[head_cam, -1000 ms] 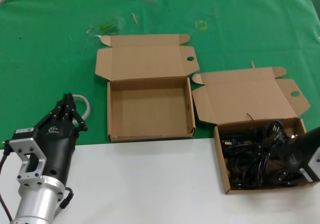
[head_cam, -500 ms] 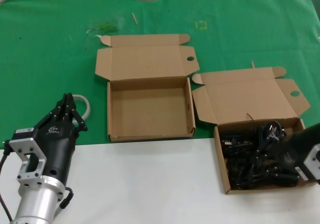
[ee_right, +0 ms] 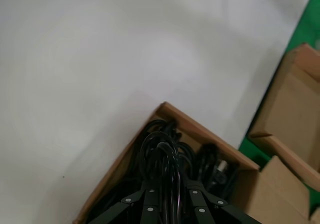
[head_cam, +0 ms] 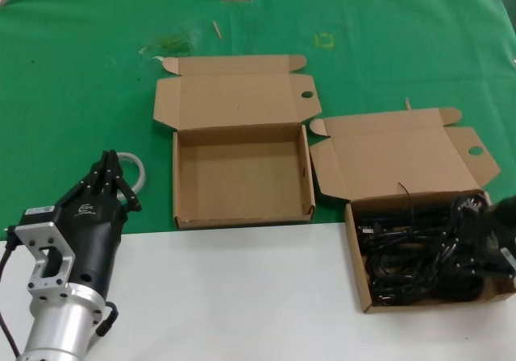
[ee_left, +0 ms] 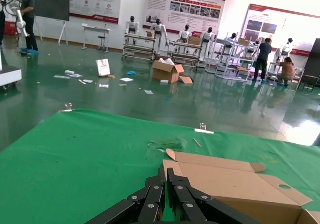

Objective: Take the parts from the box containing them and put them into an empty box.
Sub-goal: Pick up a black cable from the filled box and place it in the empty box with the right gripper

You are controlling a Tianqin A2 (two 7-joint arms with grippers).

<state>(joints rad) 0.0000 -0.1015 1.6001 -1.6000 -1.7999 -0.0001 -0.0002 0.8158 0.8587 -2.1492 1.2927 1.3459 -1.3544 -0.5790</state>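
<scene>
The right end effector [ee_right: 170, 196] is down in the cable box [head_cam: 359, 268] at the bench's right edge, fingers clamped on a loop of black power cables [head_cam: 419, 248]. The empty box [head_cam: 242, 214] sits beside it (lid open). The left end effector [head_cam: 109, 176] idles low left, pinched closed.

L pincer [ee_left: 169, 204] closed, over green cloth [ee_left: 75, 154], empty box [ee_left: 235, 184] to the right.
</scene>
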